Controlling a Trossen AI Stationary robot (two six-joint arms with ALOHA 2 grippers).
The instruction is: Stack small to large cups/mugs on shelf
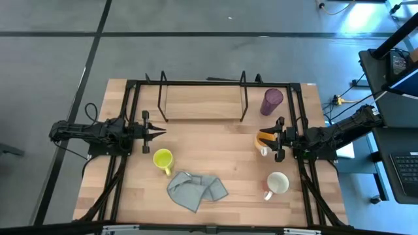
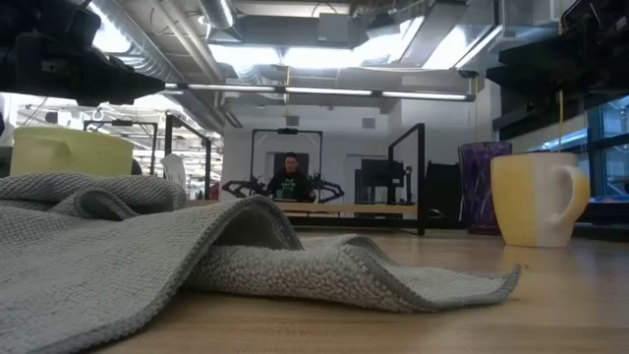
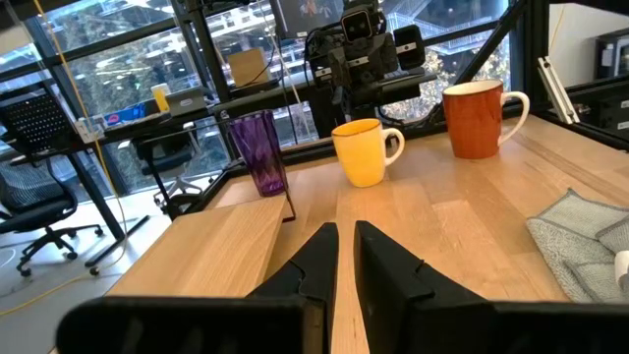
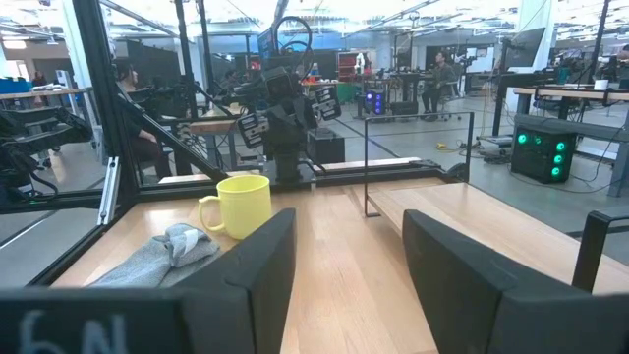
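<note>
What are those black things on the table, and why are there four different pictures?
They are two robot arms: the left arm and the right arm. One camera looks down from above, one sits at table height, and each arm carries one on its wrist. On the table are a yellow mug, an orange mug, a red mug, a purple tumbler, a grey cloth and a wire shelf. The left jaws are partly open, the right jaws open near the orange mug. Nothing is held.

Shelf (image 1: 202, 101) at table's (image 1: 215, 140) rear; cloth (image 1: 196, 189) near its front.
</note>
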